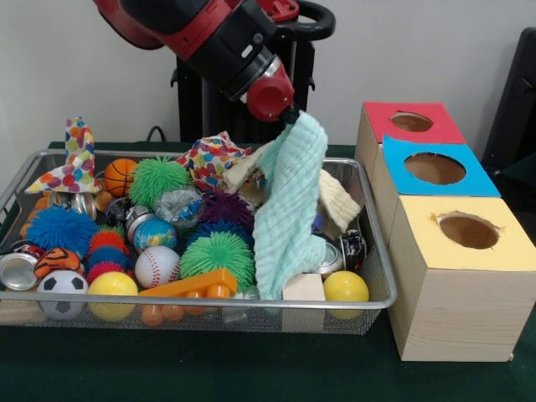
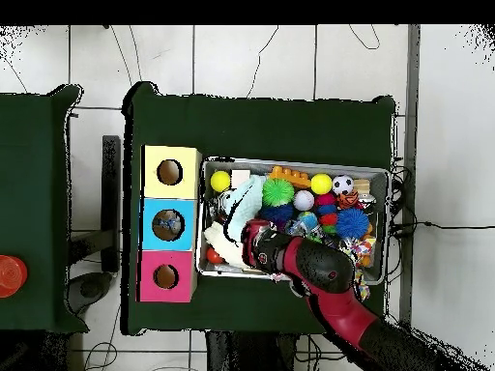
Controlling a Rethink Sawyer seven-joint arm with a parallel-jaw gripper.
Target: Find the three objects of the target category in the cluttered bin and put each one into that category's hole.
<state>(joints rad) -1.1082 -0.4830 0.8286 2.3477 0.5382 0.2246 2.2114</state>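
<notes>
we've got the mint cloth (image 1: 289, 209) pinched in the fingers (image 1: 291, 115), dangling long-ways over the bin (image 1: 378, 276), with the blue-topped hole (image 1: 435, 168) just off toward the boxes' side

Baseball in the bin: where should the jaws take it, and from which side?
Grip the baseball across its widest part, coming straight down from above. Its top is bare, but a globe ball, a yellow ball and an orange toy crowd its sides.
</notes>
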